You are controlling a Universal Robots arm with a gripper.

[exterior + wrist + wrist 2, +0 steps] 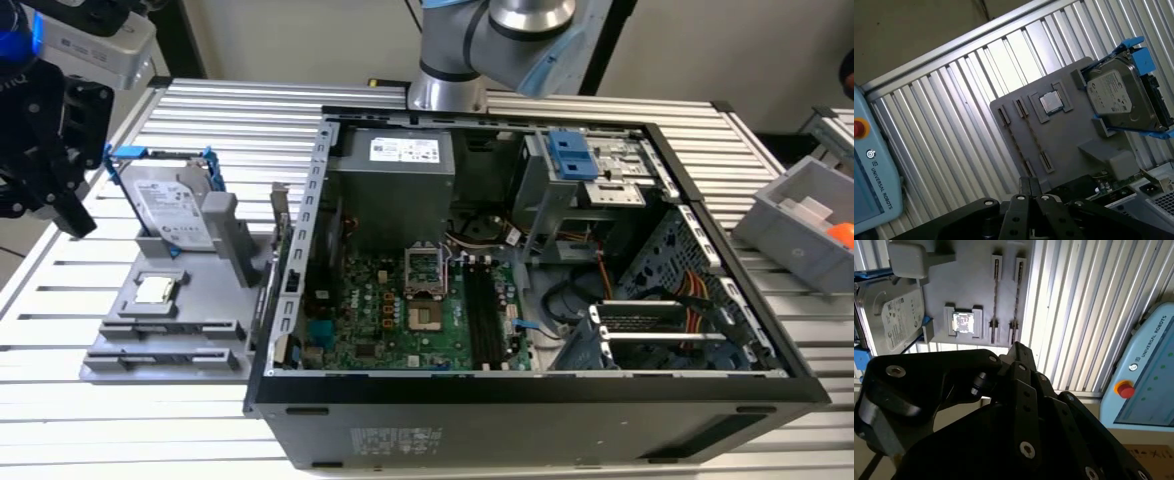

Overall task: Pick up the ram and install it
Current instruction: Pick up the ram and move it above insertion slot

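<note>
1. The ram (1034,135) is standing on its thin edge in a narrow holder on the grey fixture (207,300). This is at the exterior view's lower left, outside the computer case (534,410). A second, similar stick is lying parallel just beside it.
2. The gripper (1029,182) is hanging above the fixture at the exterior view's upper left, apart from the ram. Its fingers are looking pressed together and are pinching nothing.
3. In the exterior view the ram's long axis is running roughly across the frame, along the fixture's front edge. The black memory slots (481,315) on the board are running up and down the frame, so I judge the stick is lying crosswise to them.
4. Risks, as I am judging them:
   - The two sticks are sitting so close that fingers coming down off-centre could be catching both, or nudging the neighbour.
   - The stick is thin, so a skewed grip could be tilting it in its end clips and jamming it.
   - The hard drive (174,205) and the CPU chip (158,290) are sharing the fixture, so a drifting approach could be striking them.
</note>
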